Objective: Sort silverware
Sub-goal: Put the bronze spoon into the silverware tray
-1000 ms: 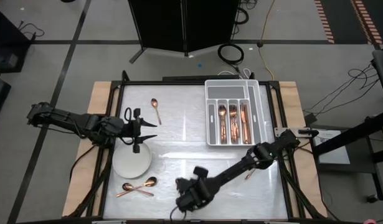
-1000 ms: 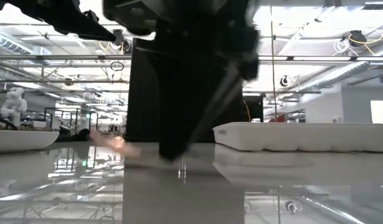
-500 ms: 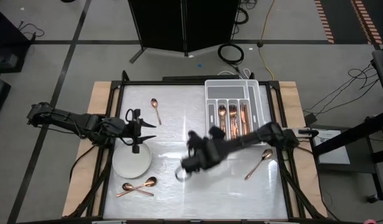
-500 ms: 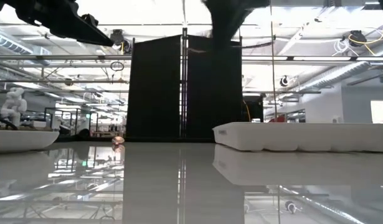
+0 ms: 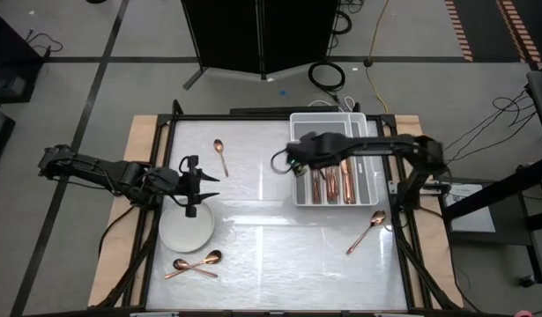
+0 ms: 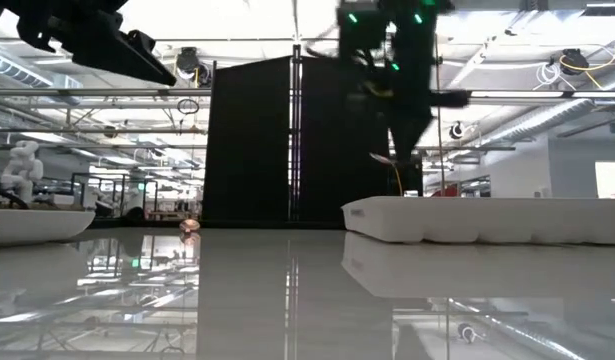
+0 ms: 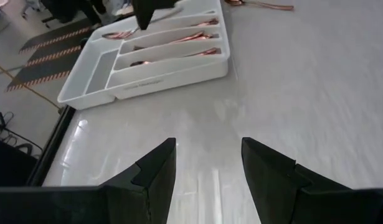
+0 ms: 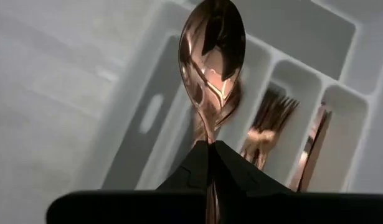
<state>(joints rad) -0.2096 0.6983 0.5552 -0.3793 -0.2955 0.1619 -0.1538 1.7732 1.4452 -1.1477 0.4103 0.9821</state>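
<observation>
Over the tray (image 5: pixel 373 158), the right hand (image 5: pixel 293 160) now hangs clenched on a spoon (image 8: pixel 212 59), having swung up from the desk's near edge a second ago; the drop into the spoon slot looks next. Open desk (image 5: pixel 279 255) lies below the tray. The left hand (image 5: pixel 207 185) waits released above the plate (image 5: pixel 186 232). Loose spoons (image 5: pixel 193 265) remain.

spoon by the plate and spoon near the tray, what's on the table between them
Nothing: in the high view only bare table lies between the spoon pair by the plate and the lone spoon below the tray.
</observation>
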